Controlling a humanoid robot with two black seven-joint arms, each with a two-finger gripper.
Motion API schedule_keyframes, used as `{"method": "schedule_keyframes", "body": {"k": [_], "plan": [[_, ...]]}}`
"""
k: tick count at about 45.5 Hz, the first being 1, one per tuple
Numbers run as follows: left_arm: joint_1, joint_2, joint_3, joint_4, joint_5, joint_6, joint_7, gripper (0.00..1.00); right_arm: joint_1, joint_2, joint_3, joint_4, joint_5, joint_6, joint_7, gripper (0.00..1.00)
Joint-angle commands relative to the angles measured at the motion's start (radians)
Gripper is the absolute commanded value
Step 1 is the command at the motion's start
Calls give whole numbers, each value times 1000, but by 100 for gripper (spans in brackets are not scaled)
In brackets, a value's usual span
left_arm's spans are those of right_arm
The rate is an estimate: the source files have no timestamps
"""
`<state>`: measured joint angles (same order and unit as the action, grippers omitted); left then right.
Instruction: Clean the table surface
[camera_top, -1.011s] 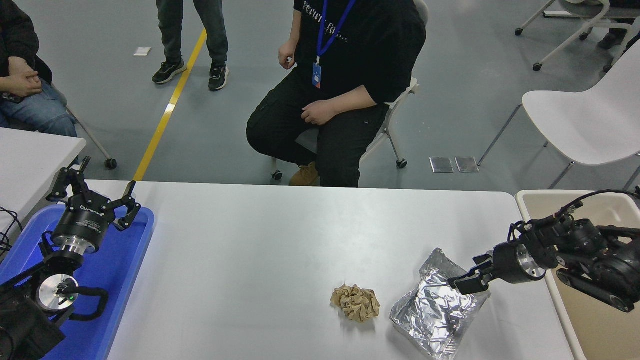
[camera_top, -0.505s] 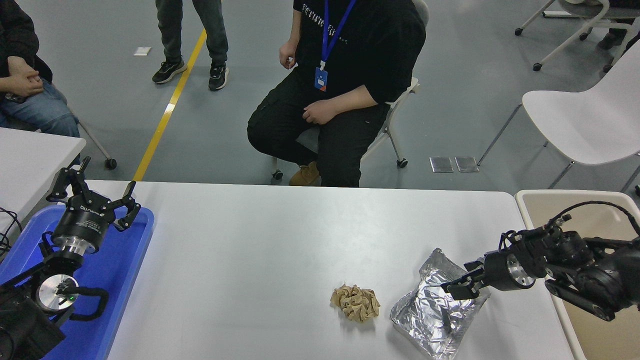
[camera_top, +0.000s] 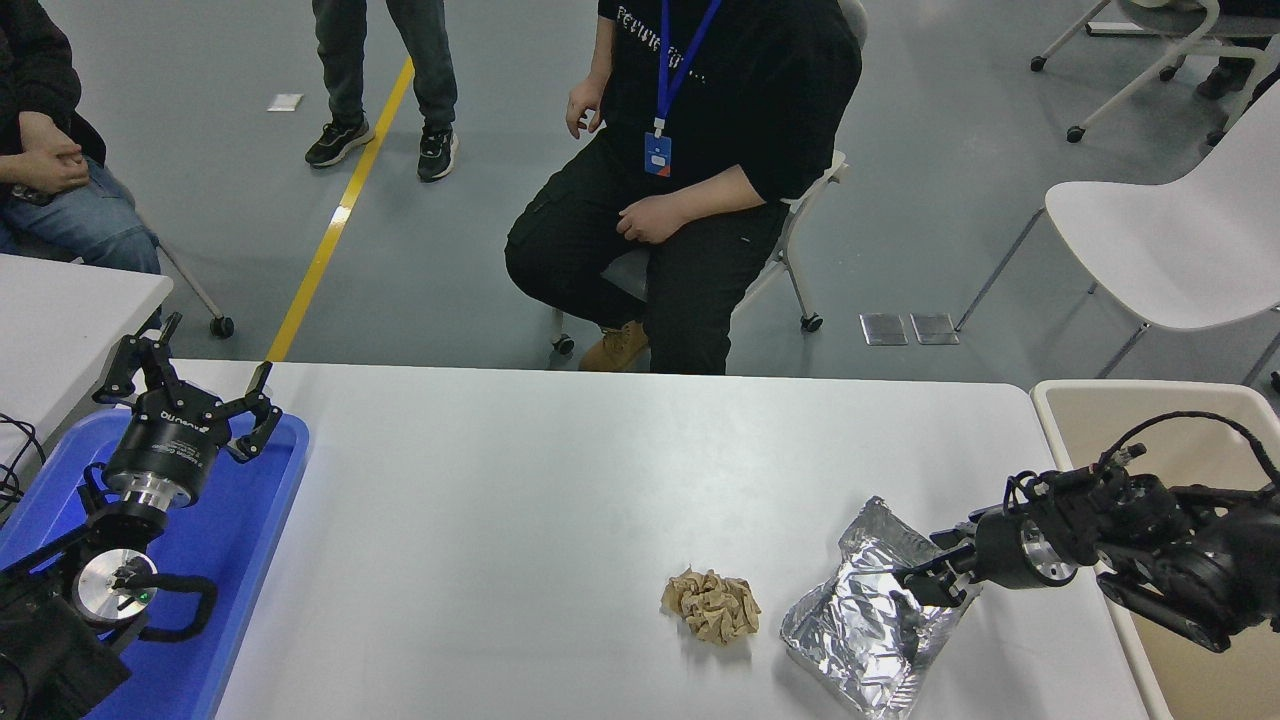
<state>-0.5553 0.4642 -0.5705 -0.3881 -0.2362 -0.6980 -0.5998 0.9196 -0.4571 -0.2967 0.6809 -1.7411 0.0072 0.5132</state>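
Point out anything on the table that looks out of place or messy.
Two bits of litter lie on the table surface, near its front right: a crumpled brown paper wad and, beside it, a wrinkled silver foil bag. The right pincer is at the bag's upper edge. Nothing looks spilled.

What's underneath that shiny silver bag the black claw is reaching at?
The silver foil bag lies flat on the white table surface, which shows all around it. Whether anything sits beneath or inside it is hidden. The right claw is over its top edge.
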Motion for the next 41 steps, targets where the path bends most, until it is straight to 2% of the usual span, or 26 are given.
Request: {"method": "schedule_keyframes", "body": {"k": [1,3,6,8,41], "plan": [[0,1,1,0,0,0,0,100,1,1,-6,-4,0,-7,1,46],[0,1,0,0,0,0,0,100,-1,1,-6,-9,0,-4,1,35],[0,1,0,0,0,0,0,100,-2,3,-7,-18,0,4,1,8],[0,-1,1,0,0,0,0,100,-2,3,-7,-29,3,7,1,1],[0,1,0,0,0,0,0,100,2,-3,19,-43,25,0,2,0]]}}
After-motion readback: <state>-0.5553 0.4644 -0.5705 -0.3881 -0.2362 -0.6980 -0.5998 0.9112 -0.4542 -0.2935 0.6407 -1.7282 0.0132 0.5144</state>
